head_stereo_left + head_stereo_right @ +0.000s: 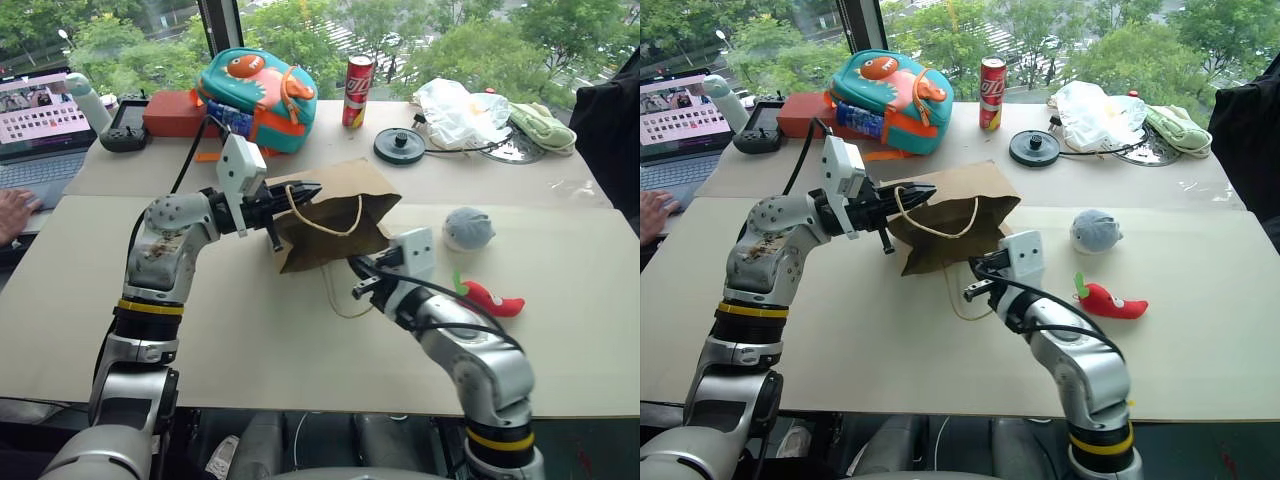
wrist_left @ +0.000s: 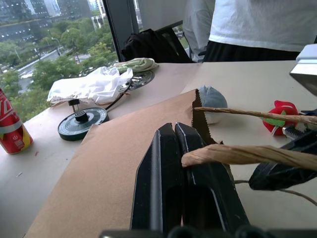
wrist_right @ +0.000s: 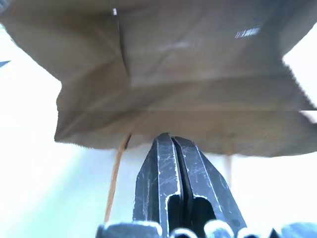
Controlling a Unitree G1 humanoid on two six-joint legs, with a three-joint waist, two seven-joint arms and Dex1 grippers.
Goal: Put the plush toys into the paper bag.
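Note:
The brown paper bag [image 1: 335,215] hangs tilted just above the table's middle. My left gripper [image 1: 303,190] is shut at its upper left corner, and a tan cord handle [image 2: 247,154] runs out from between the fingers [image 2: 163,168]. My right gripper [image 1: 356,268] is shut on nothing, its tip close under the bag's lower front edge [image 3: 178,119]. To the right of the bag, both plush toys lie on the table: the grey-blue ball [image 1: 468,228] and, nearer me, the red chili pepper [image 1: 490,298]. The bag's second handle dangles to the table.
At the back stand a teal-and-orange fish backpack [image 1: 258,98], a red can [image 1: 358,90], a black round disc [image 1: 399,146], a white plastic bag [image 1: 460,110] and a green cloth [image 1: 540,125]. A laptop [image 1: 40,120] and a person's hand [image 1: 12,212] are at far left.

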